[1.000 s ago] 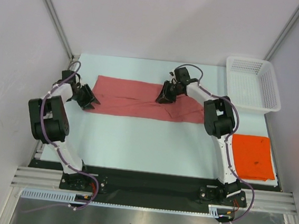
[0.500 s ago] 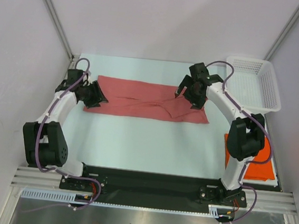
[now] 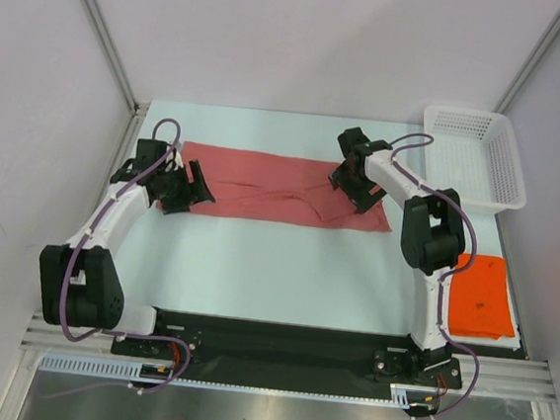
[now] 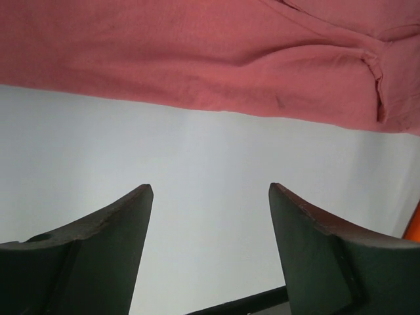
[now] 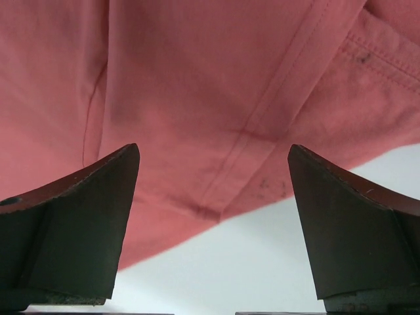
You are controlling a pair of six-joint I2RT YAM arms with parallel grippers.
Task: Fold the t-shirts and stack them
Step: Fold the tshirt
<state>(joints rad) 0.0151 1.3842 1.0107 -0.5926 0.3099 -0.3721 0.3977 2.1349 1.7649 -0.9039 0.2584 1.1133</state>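
The pink-red t-shirt (image 3: 263, 184) lies across the far half of the worktop (image 3: 265, 263) as one long flat band running left to right, with creases and a bunched fold toward its right end. The left wrist view shows its near edge (image 4: 197, 65) running across the top of the view, with pale worktop (image 4: 210, 210) below. The orange t-shirt (image 3: 480, 299) sits well apart at the near right corner, a small flat rectangle partly hidden behind the right arm (image 3: 433, 245). Now the left arm (image 3: 122, 205) reaches to the band's left end. Its jaws are well apart with nothing between them, and both dark fingers (image 4: 98, 256) are over bare worktop just short of the cloth. Across at the right end, the right jaws are spread wide over the shirt and also have hold of nothing. The right wrist view shows a seam (image 5: 275, 111) and a stitched hem between the two fingers (image 5: 79, 223), with a wedge of worktop (image 5: 216, 275) beneath. Whether those fingers touch the cloth, I cannot tell. At the far right corner, the white basket (image 3: 514, 183) stands beside the shirt's end, not touching it.
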